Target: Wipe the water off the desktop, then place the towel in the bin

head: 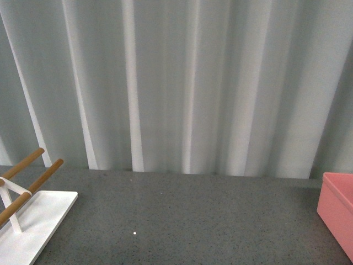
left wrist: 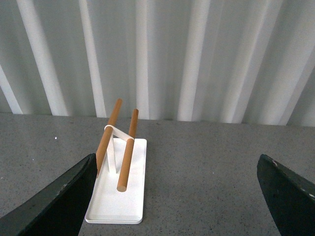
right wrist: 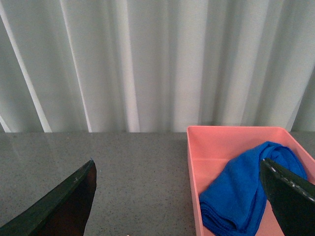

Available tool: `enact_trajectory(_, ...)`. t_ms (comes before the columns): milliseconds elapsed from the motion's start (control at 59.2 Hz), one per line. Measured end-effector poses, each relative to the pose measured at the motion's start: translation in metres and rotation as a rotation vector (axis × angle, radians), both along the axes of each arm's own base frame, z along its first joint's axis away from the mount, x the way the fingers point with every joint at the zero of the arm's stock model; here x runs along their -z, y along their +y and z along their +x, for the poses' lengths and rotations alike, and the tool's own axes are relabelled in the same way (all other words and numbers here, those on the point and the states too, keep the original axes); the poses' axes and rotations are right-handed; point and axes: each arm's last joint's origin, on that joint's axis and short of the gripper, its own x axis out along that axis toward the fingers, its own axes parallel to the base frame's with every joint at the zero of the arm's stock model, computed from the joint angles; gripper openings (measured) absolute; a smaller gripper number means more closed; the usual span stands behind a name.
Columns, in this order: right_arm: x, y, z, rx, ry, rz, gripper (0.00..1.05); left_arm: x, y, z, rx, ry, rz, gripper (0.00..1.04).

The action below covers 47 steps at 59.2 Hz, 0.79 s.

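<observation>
Pale pleated curtains point(head: 182, 83) back the speckled grey desktop point(head: 182, 221), where the towel point(right wrist: 246, 189) lies crumpled inside the pink bin point(right wrist: 231, 140) at the right, a white rack point(left wrist: 120, 182) stands left, and both grippers point(left wrist: 177, 196) point(right wrist: 179, 196) hang spread wide, holding nothing.

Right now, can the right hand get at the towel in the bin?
Probably yes: the towel lies uncovered in the open-topped bin, and the right hand is open just before it with nothing between.

Your left gripper point(left wrist: 174, 196) is hanging with its dark fingers point(left wrist: 59, 196) spread wide, holding nothing; your right gripper point(right wrist: 179, 196) is doing likewise, fingers point(right wrist: 59, 201) apart.
</observation>
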Motion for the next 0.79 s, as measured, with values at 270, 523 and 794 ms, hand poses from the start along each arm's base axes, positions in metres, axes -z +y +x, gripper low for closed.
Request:
enact_trajectory(270,0.0,0.0,0.0,0.0,0.0,0.0,0.98,0.0,0.0,0.0,0.0,0.0,0.0,0.98)
enact_trajectory(523,0.0,0.0,0.0,0.0,0.0,0.0,0.98,0.0,0.0,0.0,0.0,0.0,0.0,0.98)
enact_trajectory(794,0.0,0.0,0.0,0.0,0.0,0.0,0.98,0.0,0.0,0.0,0.0,0.0,0.0,0.98)
